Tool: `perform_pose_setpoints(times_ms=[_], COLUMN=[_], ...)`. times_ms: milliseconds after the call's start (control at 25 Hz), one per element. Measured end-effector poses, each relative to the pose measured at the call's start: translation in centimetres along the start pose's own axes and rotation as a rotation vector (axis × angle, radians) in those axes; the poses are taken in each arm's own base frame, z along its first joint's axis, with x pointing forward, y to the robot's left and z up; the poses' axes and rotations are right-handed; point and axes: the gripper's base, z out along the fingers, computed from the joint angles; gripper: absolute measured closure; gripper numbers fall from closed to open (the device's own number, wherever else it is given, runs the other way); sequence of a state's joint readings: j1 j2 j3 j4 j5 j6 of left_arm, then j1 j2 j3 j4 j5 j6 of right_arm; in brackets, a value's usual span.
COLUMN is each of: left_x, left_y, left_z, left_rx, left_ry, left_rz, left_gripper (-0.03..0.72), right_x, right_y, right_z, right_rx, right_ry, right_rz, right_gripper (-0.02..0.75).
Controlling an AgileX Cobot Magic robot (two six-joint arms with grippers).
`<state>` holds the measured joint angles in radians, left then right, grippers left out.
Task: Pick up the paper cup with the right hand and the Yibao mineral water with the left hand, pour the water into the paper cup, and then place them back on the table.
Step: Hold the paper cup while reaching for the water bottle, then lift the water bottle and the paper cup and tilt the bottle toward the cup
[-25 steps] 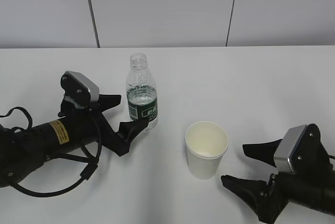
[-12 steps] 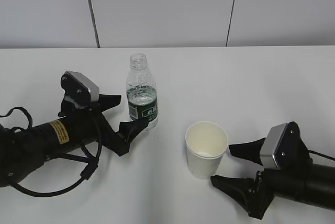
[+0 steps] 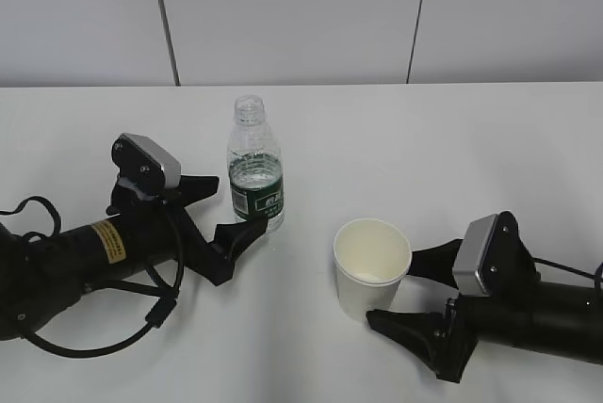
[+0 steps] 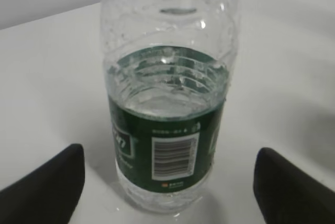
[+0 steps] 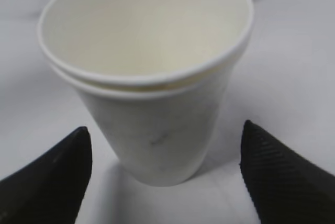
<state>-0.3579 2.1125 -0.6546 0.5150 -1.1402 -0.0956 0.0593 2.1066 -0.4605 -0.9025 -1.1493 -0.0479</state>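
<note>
The Yibao mineral water (image 3: 255,177), a clear uncapped bottle with a dark green label, stands upright on the white table (image 3: 443,139). My left gripper (image 3: 237,203) is open at its base, one finger on each side and neither touching. In the left wrist view the bottle (image 4: 167,130) sits centred between the black fingertips (image 4: 55,182), with gaps on both sides. The paper cup (image 3: 372,269) stands upright, right of the bottle and nearer the front. My right gripper (image 3: 393,288) is open around its right side. In the right wrist view the cup (image 5: 157,124) stands between the spread fingers (image 5: 282,177), untouched.
Behind the table runs a plain grey panelled wall (image 3: 292,17). The left arm with its yellow sticker (image 3: 108,241) lies low across the table's left front. The right arm's grey camera box (image 3: 479,252) sits low at the front right.
My right gripper has slid left towards the paper cup, and its open fingers now flank it. The left gripper, the bottle and the cup have barely moved.
</note>
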Motion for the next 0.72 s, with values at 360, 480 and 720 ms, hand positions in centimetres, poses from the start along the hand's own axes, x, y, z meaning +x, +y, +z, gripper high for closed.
perform_pose_setpoints(times_ms=[360,480,720], left_x=[0.0,0.0,0.0], left_y=[0.0,0.0,0.0], left_z=[0.0,0.0,0.0], left_rx=[-0.003,-0.003,-0.003], left_ry=[0.000,0.000,0.000], left_rz=[-0.001,-0.002,-0.002], left_gripper=[0.095,0.097,0.099], right_x=[0.1,0.1,-0.2], right_y=[-0.7,-1.0,-1.6], right_z=[1.2,1.6,2.2], right_rx=[-0.066,-0.076,-0.107], right_ry=[-0.022,-0.026,-0.045], right_rz=[-0.039,-0.048,-0.091], right_gripper=[0.076,0.077,0.077])
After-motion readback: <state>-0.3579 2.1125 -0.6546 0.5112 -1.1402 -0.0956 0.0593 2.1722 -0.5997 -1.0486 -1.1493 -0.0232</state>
